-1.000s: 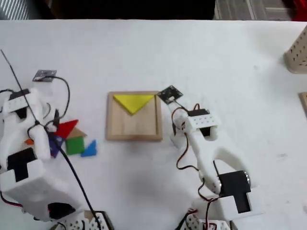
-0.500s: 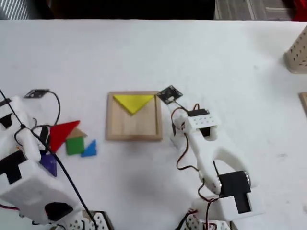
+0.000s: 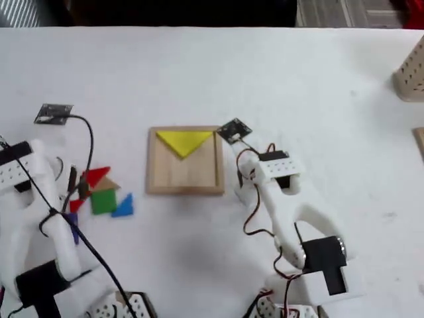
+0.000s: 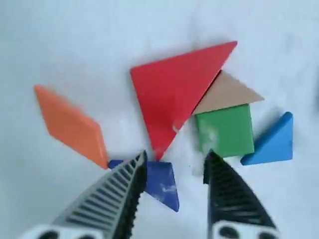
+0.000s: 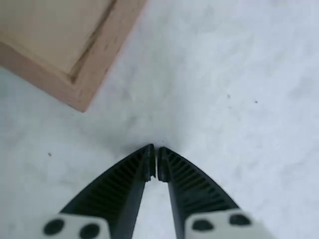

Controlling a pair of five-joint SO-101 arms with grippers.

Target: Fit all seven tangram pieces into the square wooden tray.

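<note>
just ahead of the left gripper (image 4: 174, 162), jaws spread, sits the tip of the red triangle (image 4: 174, 94). i'd centre over it and pinch its straight edges. farther off, the tray (image 3: 182, 175) holds the yellow triangle (image 3: 184, 142); right gripper (image 5: 154, 167) is pressed closed beside it.

One triangle (image 3: 183, 141) lies in the tray (image 3: 186, 180); the loose pieces (image 3: 103, 200) cluster left of it.

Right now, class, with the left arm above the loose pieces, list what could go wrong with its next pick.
1. The open left end effector hangs over the tip of the red triangle, where the dark blue triangle and green square crowd in; closing could shove them.
2. The black cable trails beside them and might drag one.
</note>
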